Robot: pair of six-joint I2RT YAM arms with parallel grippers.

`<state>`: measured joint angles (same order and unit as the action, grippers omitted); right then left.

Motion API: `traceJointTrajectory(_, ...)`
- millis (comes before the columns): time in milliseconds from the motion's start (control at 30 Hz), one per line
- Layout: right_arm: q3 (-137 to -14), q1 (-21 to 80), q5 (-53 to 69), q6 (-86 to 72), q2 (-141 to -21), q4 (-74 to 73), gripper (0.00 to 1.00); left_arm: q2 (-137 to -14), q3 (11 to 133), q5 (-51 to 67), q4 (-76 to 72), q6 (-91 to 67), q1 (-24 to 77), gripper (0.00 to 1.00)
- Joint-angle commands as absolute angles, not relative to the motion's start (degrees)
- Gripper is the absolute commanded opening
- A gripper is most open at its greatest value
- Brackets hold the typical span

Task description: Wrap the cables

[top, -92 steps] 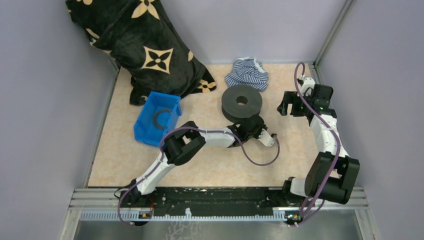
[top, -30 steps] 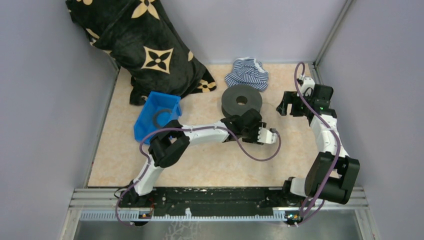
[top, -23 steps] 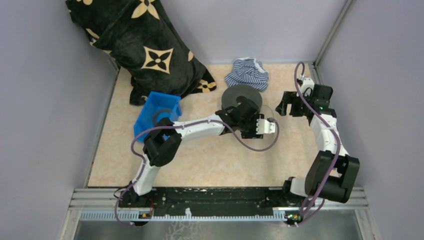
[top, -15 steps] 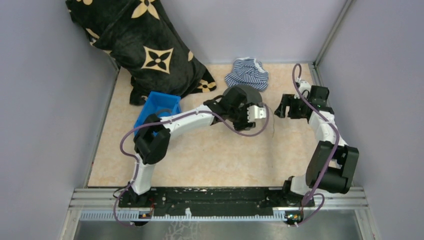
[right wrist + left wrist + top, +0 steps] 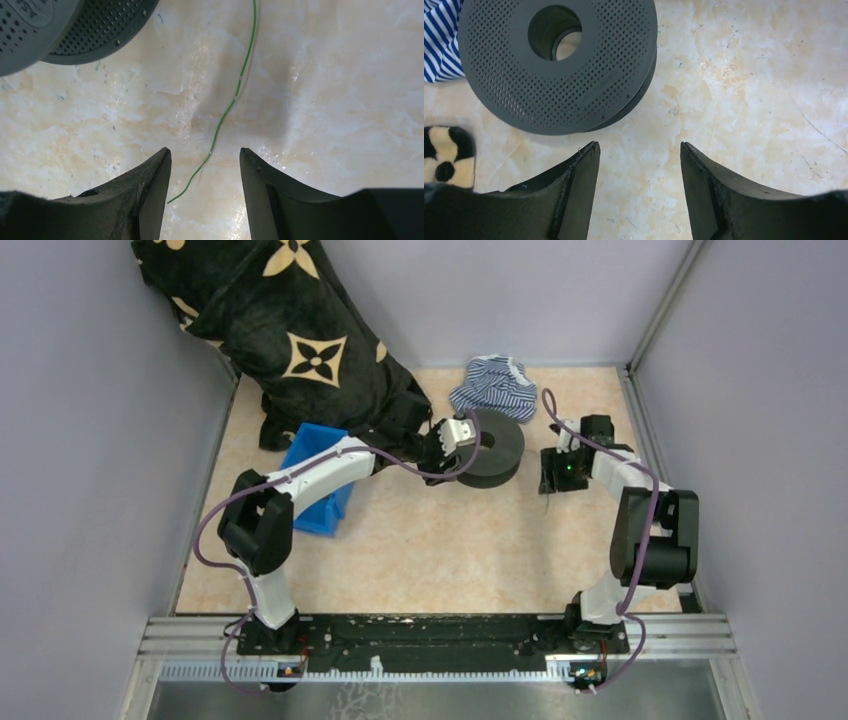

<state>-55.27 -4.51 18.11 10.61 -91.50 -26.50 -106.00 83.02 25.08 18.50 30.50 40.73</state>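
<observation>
Starting wide with the table [image 5: 420,560]: marbled beige, walled in, carrying everything. Piled into the far left corner, a black blanket [image 5: 290,330] with gold flower prints, reaching down to the left tool. Next down in size, the black round spool [image 5: 497,448], lying flat toward the back of the table, perforated face up, hub hole showing. Probably parked there as the core for the winding. To the left, in front of the blanket, a blue bin [image 5: 325,512]. Just behind the spool, a crumpled striped cloth [image 5: 492,385].

Now the left tool [image 5: 639,150]: hanging just beside the spool's left rim, opened wide, nothing in the gap but bare table. Placed, by the look of it, to steady or turn the spool.

Over to the right tool [image 5: 205,155]: angled down on the spool's right, parted with a clear gap, gripping nothing.

Smallest of all, the cable [image 5: 235,95]: a thin green wire lying loose on the table, running past the spool's right side and down into that gap, ending close by one finger. Lined up for a pinch, seemingly. No wire visible on the spool, so wrapping likely yet to start.
</observation>
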Motion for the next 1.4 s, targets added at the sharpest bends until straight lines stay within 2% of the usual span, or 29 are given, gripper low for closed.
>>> traceJointTrajectory(0, -55.89, -3.34, 15.7, 14.89, -89.32, -30.19, 0.53, -102.58, 80.64, 23.94, 15.59, 28.87, 39.73, 0.66)
traceJointTrajectory(267, -53.05, -0.52, 14.16, 16.03, -89.85, -34.18, 0.51, -102.84, 82.21, 21.25, 15.2, 28.14, 39.29, 0.67)
traceJointTrajectory(467, -51.63, 0.47, 12.14, 16.05, -90.8, -33.07, 0.45, -103.48, 83.12, 20.38, 16.14, 28.32, 39.29, 0.68)
traceJointTrajectory(733, -51.99, 0.5, 8.96, 15.81, -89.92, -31.87, 0.22, -103.55, 83.22, 19.95, 16.31, 28.45, 39.29, 0.69)
traceJointTrajectory(900, -54.7, 0.46, 6.54, 15.51, -88.59, -31.64, 0.0, -103.89, 83.66, 19.34, 15.17, 27.74, 39.24, 0.69)
traceJointTrajectory(1133, -66.35, 0.35, 9.61, 15.16, -89.26, -30.13, 0.0, -106.94, 89.03, 21.41, 14.38, 24.55, 37.45, 0.7)
traceJointTrajectory(1367, -84.15, 0.42, 18.84, 12.91, -100.4, -31.01, 0.0, -114.15, 99.26, 29.09, 13.29, 16.05, 32.54, 0.76)
